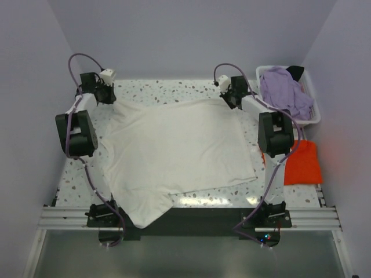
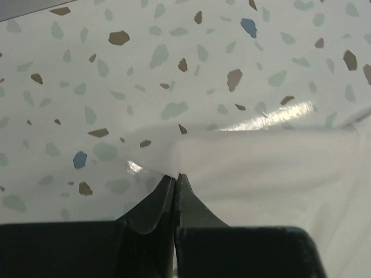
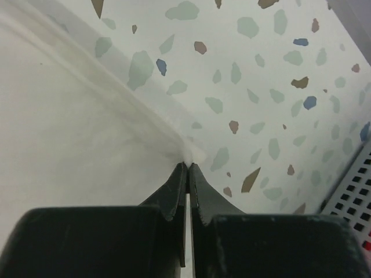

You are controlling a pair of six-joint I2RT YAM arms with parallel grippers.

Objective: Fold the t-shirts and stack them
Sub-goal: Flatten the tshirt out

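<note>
A large cream-white t-shirt [image 1: 174, 153] lies spread over the speckled table, its near end hanging over the front edge. My left gripper [image 1: 109, 95] is shut on the shirt's far left corner [image 2: 191, 153]; the black fingertips [image 2: 184, 191] pinch the cloth edge. At the far right corner my right gripper [image 1: 232, 99] is shut on the cream-white cloth [image 3: 87, 139], the tips [image 3: 197, 174] meeting at its edge. An orange-red t-shirt [image 1: 303, 162] lies folded flat at the right. A lavender t-shirt [image 1: 285, 92] is heaped in the basket.
A white plastic basket [image 1: 310, 87] stands at the far right corner; its perforated wall [image 3: 353, 191] shows close to my right gripper. Something black [image 1: 295, 71] lies in the basket behind the lavender cloth. Bare speckled tabletop [image 1: 168, 88] runs along the back.
</note>
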